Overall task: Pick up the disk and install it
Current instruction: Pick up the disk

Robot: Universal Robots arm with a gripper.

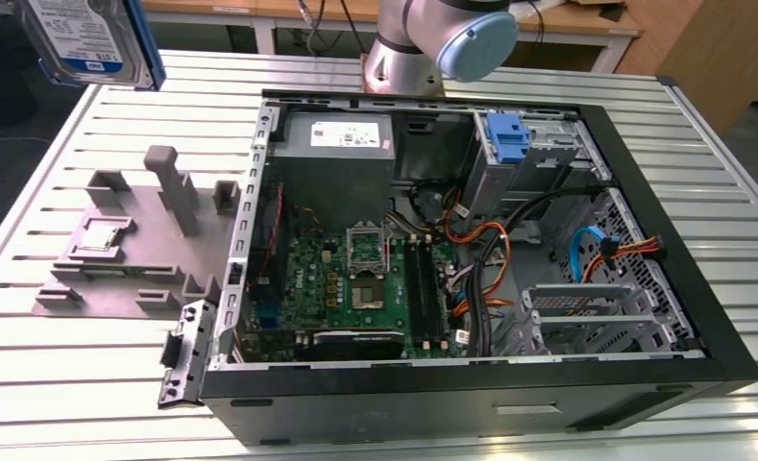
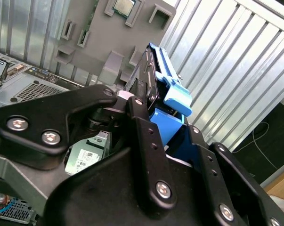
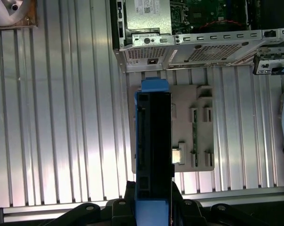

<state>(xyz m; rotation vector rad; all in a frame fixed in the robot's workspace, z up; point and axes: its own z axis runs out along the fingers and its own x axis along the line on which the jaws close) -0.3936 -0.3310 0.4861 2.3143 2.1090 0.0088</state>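
Note:
The disk (image 1: 90, 38), a silver-grey drive with a white-and-blue label in a blue carrier, hangs high above the far corner of the table on the exterior view's left, clear of the open computer case (image 1: 481, 240). In both wrist views my gripper (image 3: 153, 194) is shut on it. In the first wrist view the disk (image 3: 153, 141) appears edge-on above the grey fixture plate (image 3: 189, 127). In the second wrist view black fingers (image 2: 141, 123) clamp the disk's blue carrier (image 2: 172, 96).
The case lies open on the slatted metal table (image 1: 97, 365). Inside are a motherboard (image 1: 353, 279), a grey power supply (image 1: 337, 139), an upright blue bracket (image 1: 509, 139) and a metal drive cage (image 1: 597, 317). The grey fixture plate (image 1: 135, 240) lies beside the case.

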